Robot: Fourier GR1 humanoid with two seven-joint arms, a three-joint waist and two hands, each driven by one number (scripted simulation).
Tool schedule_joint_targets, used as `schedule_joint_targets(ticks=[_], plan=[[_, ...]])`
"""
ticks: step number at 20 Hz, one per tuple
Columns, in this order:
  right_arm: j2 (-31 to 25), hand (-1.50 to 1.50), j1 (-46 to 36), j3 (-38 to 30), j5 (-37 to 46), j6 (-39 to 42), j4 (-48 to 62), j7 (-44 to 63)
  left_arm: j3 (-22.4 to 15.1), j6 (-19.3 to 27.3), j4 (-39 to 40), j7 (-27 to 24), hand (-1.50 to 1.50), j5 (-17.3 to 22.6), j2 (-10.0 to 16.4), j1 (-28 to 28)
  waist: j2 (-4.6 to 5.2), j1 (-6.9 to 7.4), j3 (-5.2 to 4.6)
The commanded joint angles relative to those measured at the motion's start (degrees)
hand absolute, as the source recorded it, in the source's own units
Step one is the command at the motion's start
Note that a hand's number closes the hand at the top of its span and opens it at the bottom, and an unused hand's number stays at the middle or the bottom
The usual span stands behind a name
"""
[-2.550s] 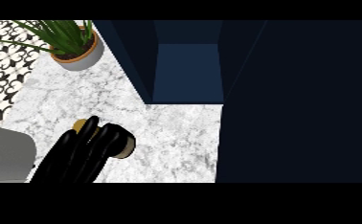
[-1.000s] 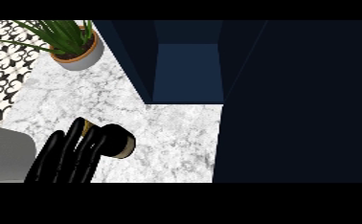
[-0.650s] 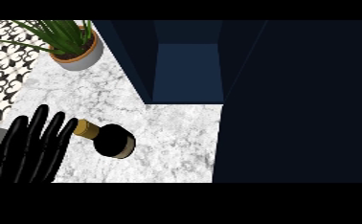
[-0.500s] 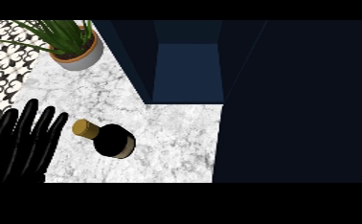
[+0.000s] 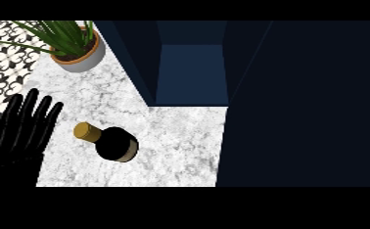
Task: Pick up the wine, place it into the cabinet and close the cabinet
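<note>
**Near to far.** At the lower-left edge, the left hand [image 5: 27, 125] hangs over the side of the table [image 5: 180, 140]. Its fingers [image 5: 33, 108] are straight and spread apart, holding nothing. The right hand does not appear.

Just beside the left hand, but not touching it, the wine bottle [image 5: 115, 145] rests on the marble. It appears to stand upright, with its gold cap on the side toward the hand.

Judged from this arrangement, the task is at its beginning. The bottle is ungrasped, the compartment shows no bottle, and the placing and closing steps are both left to do.

Beyond the bottle, the cabinet [image 5: 192, 71] presents an open dark-blue compartment whose floor meets the table's far side. A broad dark panel [image 5: 296, 105] fills the right of the view. It may be the open door, though this cannot be confirmed.

At the far left, a potted plant [image 5: 76, 52] sits near the cabinet's left wall, well apart from the bottle. The way from the bottle to the opening appears unobstructed. That wall and the plant are the nearest things to avoid.
</note>
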Motion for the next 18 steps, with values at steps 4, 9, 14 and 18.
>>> schedule_joint_targets(ticks=[4, 9, 14, 18], plan=[[0.1, -1.50, 2.7, -2.4, -3.6, 2.2, -1.9, -2.0, 5.7, -3.7, 10.6, -1.2, -1.50, 1.7, 2.6, -3.8, 0.05, -0.01, 0.05], [1.2, -1.50, 3.5, 0.0, -1.7, 1.0, -5.8, 0.4, 6.4, -8.7, 23.3, -9.4, -1.50, 1.1, 1.8, -4.3, 0.02, -0.13, 0.02], [1.3, -1.50, 1.9, -0.4, -1.3, 2.2, -2.2, -1.3, 6.6, -11.6, 35.4, -16.1, -1.50, -2.2, 1.8, -6.6, 0.07, -0.08, 0.02], [1.2, -1.50, 3.8, -1.9, -1.7, 2.6, -3.3, -1.2, 5.5, -12.4, 39.2, -21.9, -1.50, -5.6, 0.1, -5.2, 0.03, -0.03, 0.03]])
